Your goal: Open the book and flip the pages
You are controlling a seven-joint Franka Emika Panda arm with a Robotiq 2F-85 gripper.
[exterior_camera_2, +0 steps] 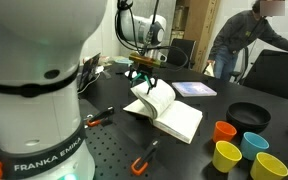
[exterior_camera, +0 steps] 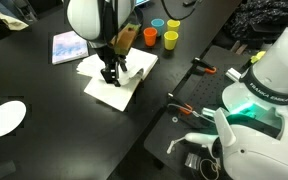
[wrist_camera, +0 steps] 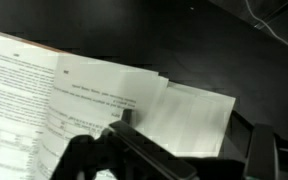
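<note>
The book (exterior_camera: 112, 92) lies open on the black table, white pages up. It also shows in an exterior view (exterior_camera_2: 181, 121). My gripper (exterior_camera: 111, 72) hangs just over the open pages, fingers pointing down. In an exterior view one page (exterior_camera_2: 160, 100) curls up beside the gripper (exterior_camera_2: 147, 80). In the wrist view the pages (wrist_camera: 104, 95) carry printed text. A lifted white sheet (wrist_camera: 189, 110) lies between my two spread fingers (wrist_camera: 189, 135), which do not pinch it.
A blue-pink booklet (exterior_camera: 68, 46) lies beyond the book. Coloured cups (exterior_camera: 170, 40) stand near it and in an exterior view (exterior_camera_2: 227, 155), beside a black bowl (exterior_camera_2: 249, 115). A white plate (exterior_camera: 4, 118) sits apart. Red-handled tools (exterior_camera: 184, 108) and my own base (exterior_camera: 254, 130) are close. A person (exterior_camera_2: 239, 40) stands behind.
</note>
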